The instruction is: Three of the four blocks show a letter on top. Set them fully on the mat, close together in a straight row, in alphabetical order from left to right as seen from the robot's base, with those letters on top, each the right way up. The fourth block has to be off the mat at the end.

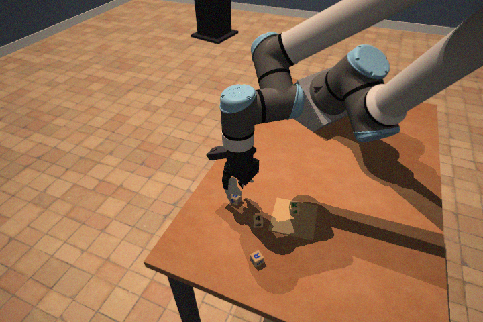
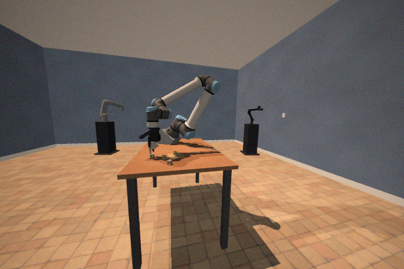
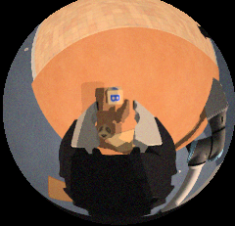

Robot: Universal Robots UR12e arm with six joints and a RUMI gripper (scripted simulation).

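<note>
The B block (image 1: 235, 199) (image 2: 151, 156) (image 3: 115, 96) stood on the table (image 1: 196, 243) (image 2: 177, 169) (image 3: 162, 74), off the mat (image 1: 283, 208) (image 2: 171, 156) (image 3: 125, 137). The gripper (image 1: 236, 192) (image 2: 151, 152) (image 3: 115, 101) was partly open at it, holding nothing. I judged the block light, stiff, hardly fragile, perhaps slippery; best pinched low on opposite sides. I counted four blocks, one mat: K block (image 1: 294, 206) (image 2: 175, 153) at the mat's far edge, R block (image 1: 257, 259) (image 2: 169, 162) and number block (image 1: 257, 220) (image 2: 164, 157) (image 3: 105, 131) off it.

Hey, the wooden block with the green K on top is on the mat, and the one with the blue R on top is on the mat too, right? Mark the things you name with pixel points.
No, the wooden block with the blue R (image 1: 257, 258) lies off the mat (image 1: 282, 209), on the table; the top view shows it.
</note>
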